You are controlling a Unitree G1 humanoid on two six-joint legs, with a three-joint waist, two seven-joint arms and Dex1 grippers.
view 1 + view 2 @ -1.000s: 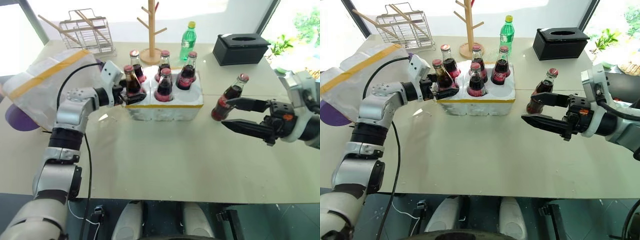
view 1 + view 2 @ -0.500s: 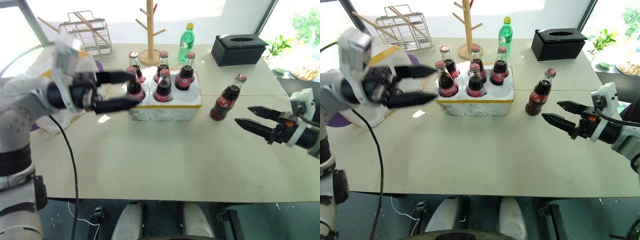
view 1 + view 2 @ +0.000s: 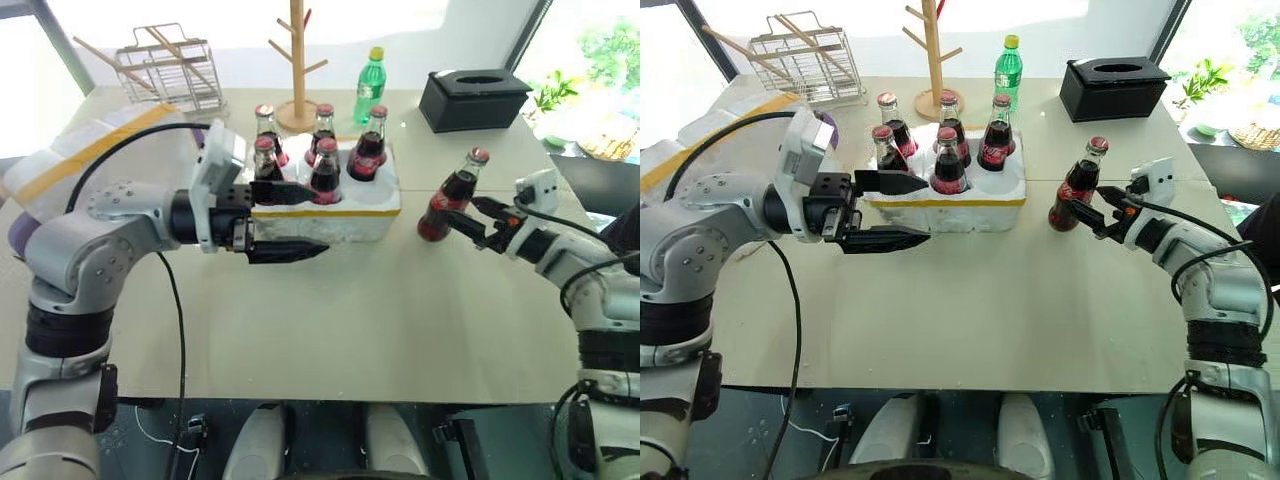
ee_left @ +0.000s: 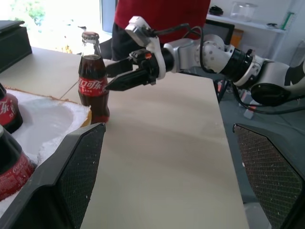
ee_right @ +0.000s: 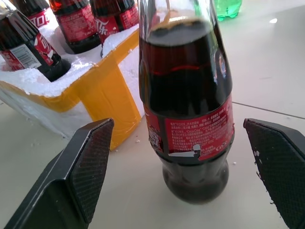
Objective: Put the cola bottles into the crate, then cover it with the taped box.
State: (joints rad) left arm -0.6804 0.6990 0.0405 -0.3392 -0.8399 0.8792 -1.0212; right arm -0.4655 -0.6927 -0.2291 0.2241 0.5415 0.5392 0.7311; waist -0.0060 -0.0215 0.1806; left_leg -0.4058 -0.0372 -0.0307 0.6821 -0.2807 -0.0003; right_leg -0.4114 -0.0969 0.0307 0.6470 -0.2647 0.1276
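Leaving one cola bottle (image 3: pixel 452 195) on the counter (image 3: pixel 400 310) beside the five-filled crate (image 3: pixel 330 205), between the right hand (image 3: pixel 478 222) fingers, spread wide and gripping nothing, left hand (image 3: pixel 290 220) likewise agape and empty, taped box (image 3: pixel 90 160) not yet placed.

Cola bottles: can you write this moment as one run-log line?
in crate: five | last cola bottle: on table, upright | right claw: open around it | left claw: open, empty

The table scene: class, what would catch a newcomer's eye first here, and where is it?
Mid-table, the white crate with yellow tape holds five cola bottles. A sixth bottle stands alone on the table to its right, framed by the open right end effector. The open left end effector hovers at the crate's front-left corner.
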